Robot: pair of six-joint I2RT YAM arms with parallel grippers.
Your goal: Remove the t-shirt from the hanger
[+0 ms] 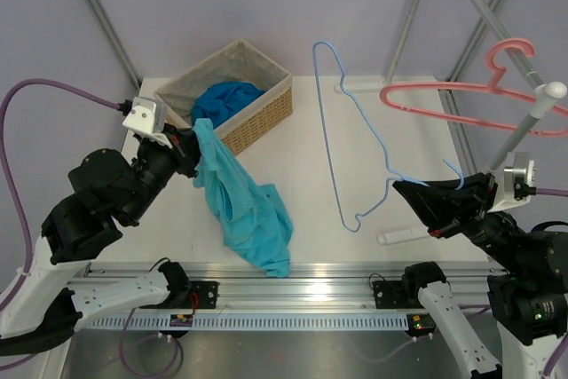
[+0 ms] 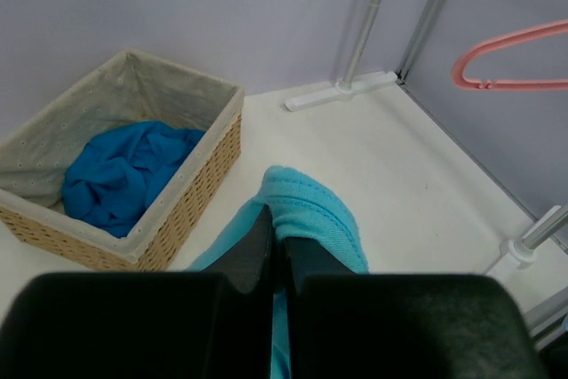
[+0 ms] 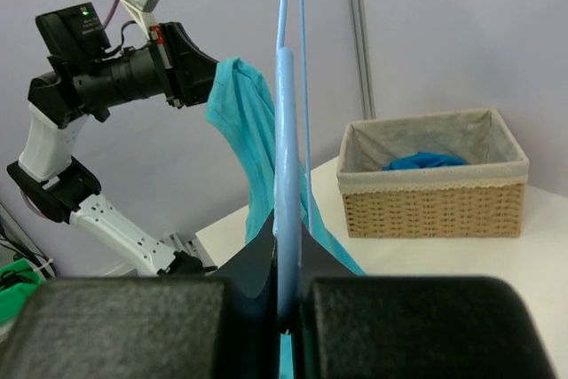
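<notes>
Left jaws clench the t-shirt (image 1: 244, 206), right jaws clench the hanger (image 3: 284, 130), well apart.

The left gripper (image 1: 197, 145) pinches the top of a teal t-shirt (image 1: 246, 209), which trails down to a bunched heap near the front edge of the white table (image 1: 306, 161). Across from it, the right gripper (image 1: 401, 186) clamps one end of a bare light-blue wire hanger (image 1: 353, 99), well apart from the shirt. Behind the shirt, a wicker basket (image 1: 271, 106) holds a darker blue cloth (image 1: 226, 100). A pink hanger (image 1: 461, 95) hangs at the right.
</notes>
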